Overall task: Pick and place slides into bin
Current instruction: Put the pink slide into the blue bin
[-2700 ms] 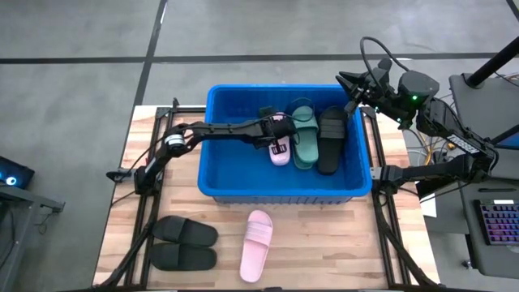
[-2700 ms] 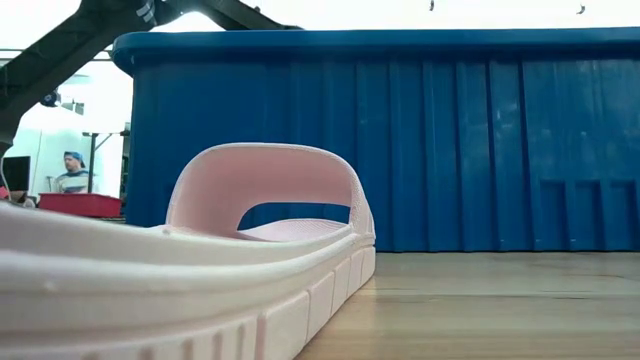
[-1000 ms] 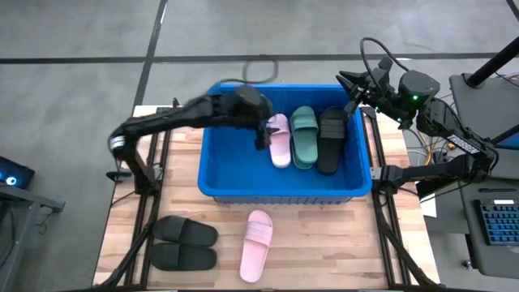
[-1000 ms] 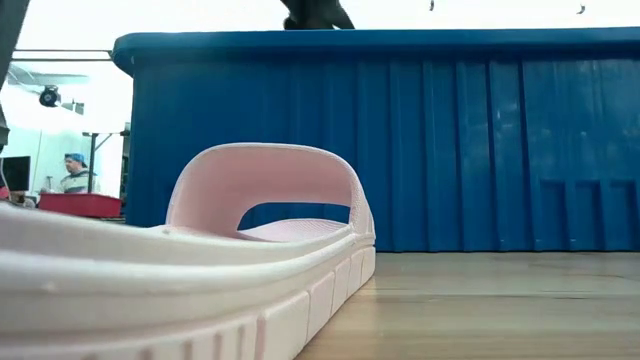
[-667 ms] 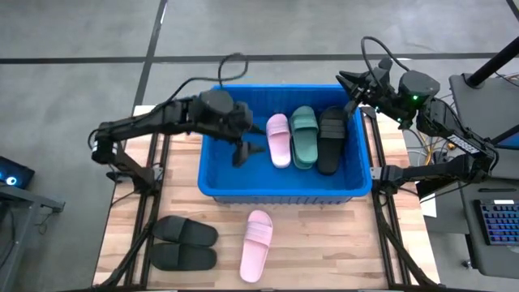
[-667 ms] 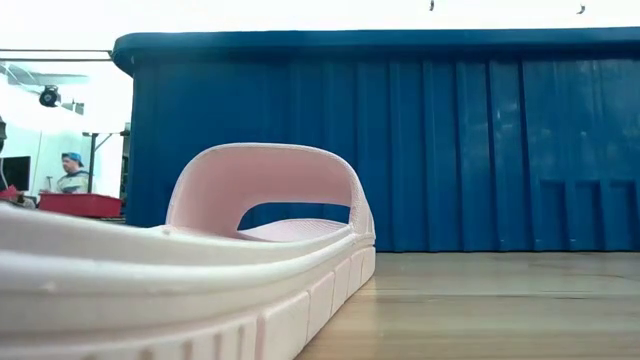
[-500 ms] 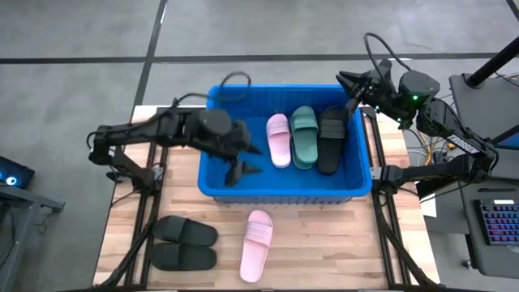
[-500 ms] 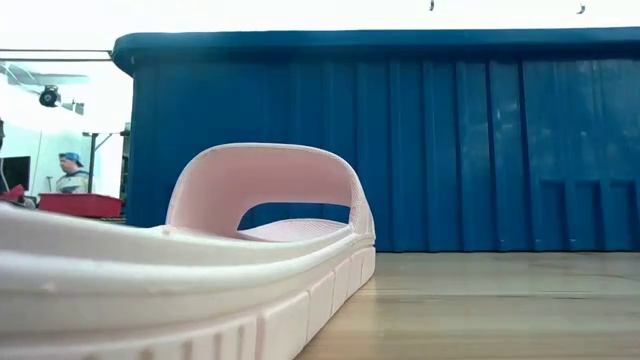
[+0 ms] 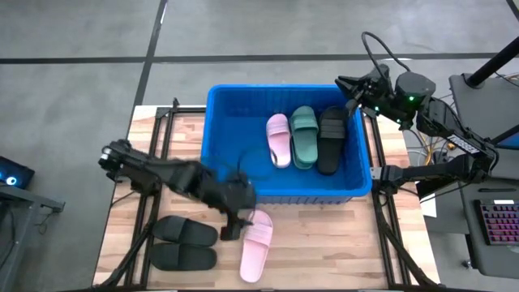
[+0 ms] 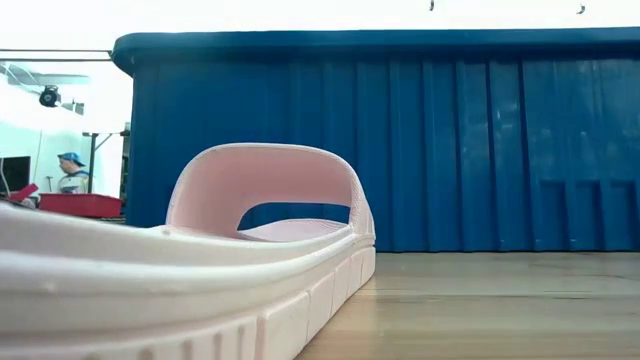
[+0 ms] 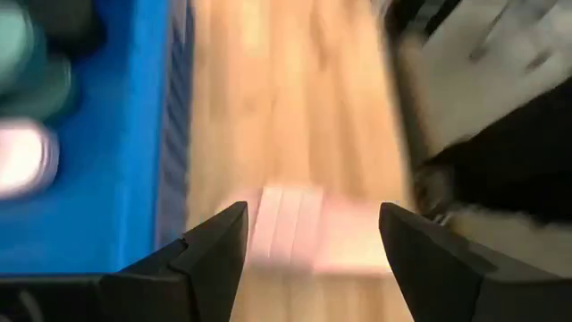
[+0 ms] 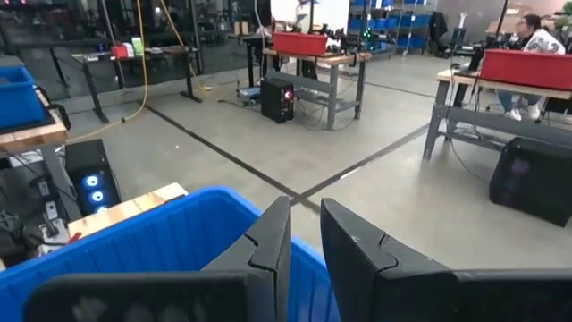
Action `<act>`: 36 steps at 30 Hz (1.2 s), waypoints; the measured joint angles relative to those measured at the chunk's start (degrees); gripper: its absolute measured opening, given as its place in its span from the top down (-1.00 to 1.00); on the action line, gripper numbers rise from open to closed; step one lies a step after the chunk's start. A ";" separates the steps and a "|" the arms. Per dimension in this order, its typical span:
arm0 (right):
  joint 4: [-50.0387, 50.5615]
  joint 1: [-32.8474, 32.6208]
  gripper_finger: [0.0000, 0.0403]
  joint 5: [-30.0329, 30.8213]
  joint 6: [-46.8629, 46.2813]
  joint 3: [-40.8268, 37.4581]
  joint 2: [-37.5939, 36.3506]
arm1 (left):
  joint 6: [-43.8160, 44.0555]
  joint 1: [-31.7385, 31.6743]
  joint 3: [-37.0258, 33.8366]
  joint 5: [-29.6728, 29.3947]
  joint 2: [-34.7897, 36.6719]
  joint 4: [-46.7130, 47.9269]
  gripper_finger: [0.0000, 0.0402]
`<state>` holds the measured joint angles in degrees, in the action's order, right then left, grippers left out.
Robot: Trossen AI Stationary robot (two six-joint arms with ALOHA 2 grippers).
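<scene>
wooden surface [image 9: 324,243] on a grey floor, seen from above. blue bin [image 9: 223,130] at the middle holds one pink slide [image 9: 278,139], a green pair [image 9: 304,136] and a black slide [image 9: 332,139], lying side by side. outside the bin, a second pink slide [image 9: 257,244] and a black pair [image 9: 185,242] lie at the front of the surface. left pincer [image 9: 235,223], fingers spread and empty, hangs high above, near the toe end of the front pink slide. right pincer [image 9: 347,89], fingers nearly closed and empty, waits above the bin's far right corner.
</scene>
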<state>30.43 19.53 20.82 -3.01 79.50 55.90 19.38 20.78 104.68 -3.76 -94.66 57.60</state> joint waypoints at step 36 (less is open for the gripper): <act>5.01 0.00 0.72 0.04 -0.04 -0.02 0.02 | 2.36 11.80 -0.09 -16.38 -27.30 1.82 -0.18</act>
<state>35.44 19.53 20.86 -3.05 79.48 55.92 21.74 32.58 104.60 -20.14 -121.96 59.42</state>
